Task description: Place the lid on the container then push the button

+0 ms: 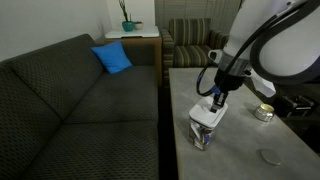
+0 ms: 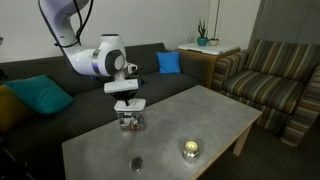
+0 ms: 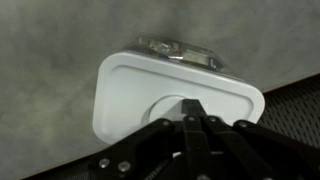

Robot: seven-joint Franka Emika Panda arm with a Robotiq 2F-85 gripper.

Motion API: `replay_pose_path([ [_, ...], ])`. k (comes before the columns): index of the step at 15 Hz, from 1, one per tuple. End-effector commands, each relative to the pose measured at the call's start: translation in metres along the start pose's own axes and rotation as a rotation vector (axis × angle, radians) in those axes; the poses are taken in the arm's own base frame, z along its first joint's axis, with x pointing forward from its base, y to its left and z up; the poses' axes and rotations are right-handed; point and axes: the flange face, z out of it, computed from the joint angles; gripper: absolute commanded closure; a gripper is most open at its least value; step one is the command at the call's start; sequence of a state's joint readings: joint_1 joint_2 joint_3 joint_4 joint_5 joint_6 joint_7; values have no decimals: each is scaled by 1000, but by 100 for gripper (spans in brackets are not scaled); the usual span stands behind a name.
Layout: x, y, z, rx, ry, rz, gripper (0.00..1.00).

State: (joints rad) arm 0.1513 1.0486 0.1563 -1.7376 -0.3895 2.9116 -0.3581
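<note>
Fingers [image 3: 196, 126] of the gripper [image 3: 190, 108] are pressed tight together with nothing held, tips at the middle of the lid [image 3: 135, 95], which is laid over the container [image 3: 178, 48] on the table [image 2: 205, 115].

The container [image 1: 203, 136] stands on the surface [image 1: 240, 140] near the edge that faces the couch [image 1: 80, 110], and the lid [image 1: 208, 119] lies on top of it. The hand [image 1: 217, 102] hangs directly above the lid, over its middle in the wrist view. A round object [image 2: 190, 149] and a small disc [image 2: 136, 163] sit on the same surface, well apart from the container and from each other. A cushion [image 1: 113, 58] rests on the couch, and an armchair [image 2: 270, 75] stands beyond one end of the surface
</note>
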Motion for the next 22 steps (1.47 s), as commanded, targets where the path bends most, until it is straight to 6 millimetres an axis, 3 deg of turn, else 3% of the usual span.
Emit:
replay_pose_path([
  [1, -10, 5, 41, 49, -50, 18, 100],
  [7, 2, 9, 38, 63, -74, 19, 100],
  [16, 15, 21, -6, 16, -60, 5, 100],
  [22, 16, 34, -3, -7, -33, 3, 100],
])
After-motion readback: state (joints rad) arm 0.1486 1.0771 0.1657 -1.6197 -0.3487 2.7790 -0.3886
